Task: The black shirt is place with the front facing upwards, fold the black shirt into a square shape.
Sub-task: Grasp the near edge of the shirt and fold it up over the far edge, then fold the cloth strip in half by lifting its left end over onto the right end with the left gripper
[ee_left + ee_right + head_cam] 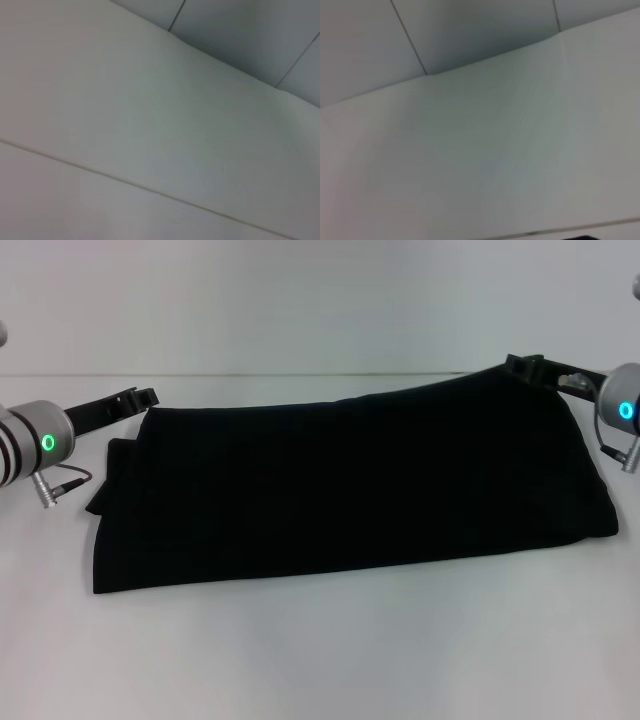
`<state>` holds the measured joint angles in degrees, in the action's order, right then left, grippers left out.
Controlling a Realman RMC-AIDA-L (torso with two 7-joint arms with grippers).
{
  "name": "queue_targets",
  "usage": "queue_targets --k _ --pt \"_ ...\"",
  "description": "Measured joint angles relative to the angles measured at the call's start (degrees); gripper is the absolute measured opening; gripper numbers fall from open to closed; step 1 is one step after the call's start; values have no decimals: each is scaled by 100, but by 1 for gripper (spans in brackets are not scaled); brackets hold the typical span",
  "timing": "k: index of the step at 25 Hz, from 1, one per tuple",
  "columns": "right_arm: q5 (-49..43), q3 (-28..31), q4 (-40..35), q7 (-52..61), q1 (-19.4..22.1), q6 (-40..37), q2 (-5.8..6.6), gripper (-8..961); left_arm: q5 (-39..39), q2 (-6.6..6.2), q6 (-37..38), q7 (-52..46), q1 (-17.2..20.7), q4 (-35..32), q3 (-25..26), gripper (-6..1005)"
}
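The black shirt (340,490) lies on the white table as a long folded band running left to right, with no lettering showing. My left gripper (146,397) sits at the shirt's far left corner, its fingers slightly open and opening. At the far right corner, where the cloth rises slightly toward it, my right gripper (524,366) is likewise opening. A small flap of shirt sticks out at the left end (108,480). Both wrist views show only pale surfaces, with no shirt or fingers.
The white table (320,660) extends in front of the shirt and behind it up to the back edge (300,374), where a pale wall rises. A cable hangs from the left wrist (60,483).
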<state>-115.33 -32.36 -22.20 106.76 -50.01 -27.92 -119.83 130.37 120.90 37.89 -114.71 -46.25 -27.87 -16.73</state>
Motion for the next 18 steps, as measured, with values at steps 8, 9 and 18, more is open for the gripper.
queue_targets --k 8,9,18 --pt "478 61 5 303 364 -43 103 473 -199 -177 993 -53 224 -13 8 570" --pt "566 63 3 355 424 -89 112 470 -220 -218 1236 -44 265 -21 7 572" --pt "1246 64 -296 -1309 1216 -2888 244 484 -919 -676 4108 -178 1159 -277 46 583"
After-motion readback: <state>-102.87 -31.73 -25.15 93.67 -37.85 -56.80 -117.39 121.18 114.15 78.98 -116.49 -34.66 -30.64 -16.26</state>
